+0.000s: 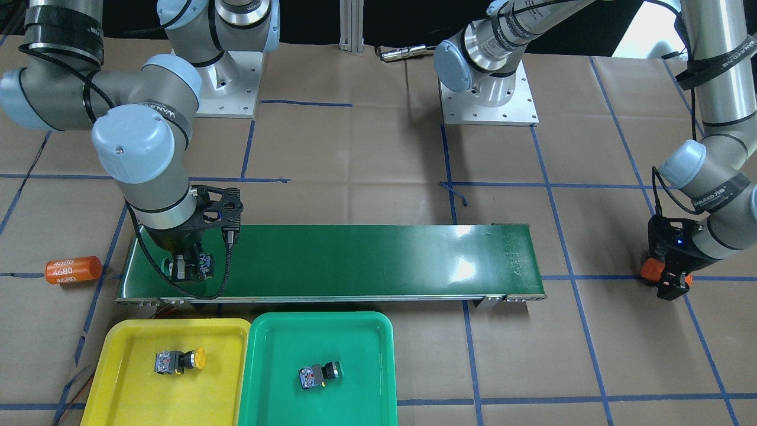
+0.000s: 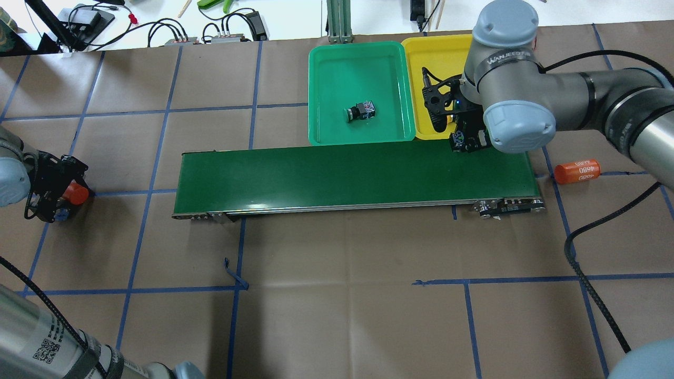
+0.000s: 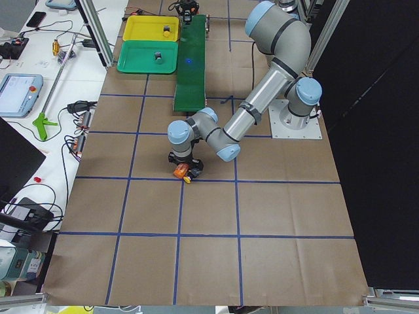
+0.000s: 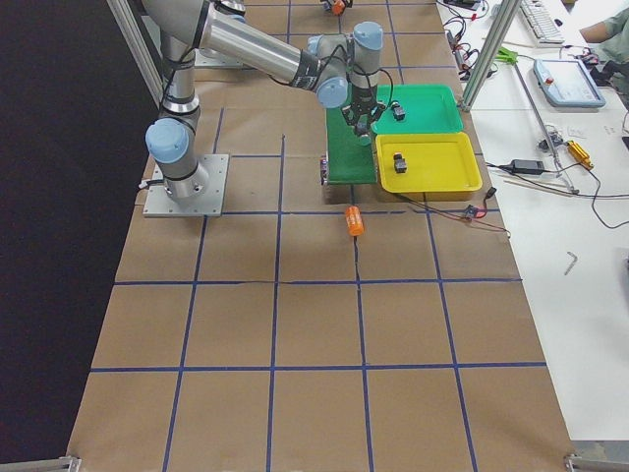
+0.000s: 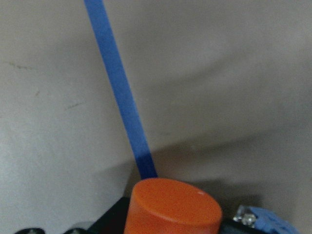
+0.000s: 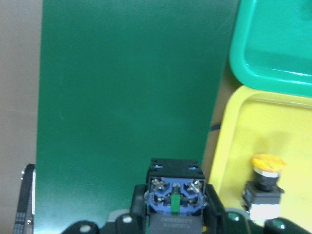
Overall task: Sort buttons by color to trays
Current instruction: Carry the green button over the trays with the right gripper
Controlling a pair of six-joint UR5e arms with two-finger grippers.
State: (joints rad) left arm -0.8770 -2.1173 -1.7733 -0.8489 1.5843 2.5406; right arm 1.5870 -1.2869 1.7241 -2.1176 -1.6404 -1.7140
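Note:
My right gripper (image 1: 189,269) hangs over the end of the conveyor beside the yellow tray (image 1: 118,367). It is shut on a button (image 6: 174,195) whose blue terminal block faces the wrist camera; its cap is hidden. A yellow-capped button (image 1: 180,360) lies in the yellow tray. A green-capped button (image 1: 319,374) lies in the green tray (image 1: 355,355). My left gripper (image 2: 52,202) is low over the table, far from the trays, right at an orange cylinder (image 5: 170,204) and a blue terminal block (image 5: 265,219). I cannot tell what, if anything, it grips.
The long dark-green conveyor belt (image 2: 342,173) runs between the two arms. A second orange cylinder printed "4680" (image 1: 74,269) lies on the table off the belt's end near my right arm. Blue tape lines cross the brown table.

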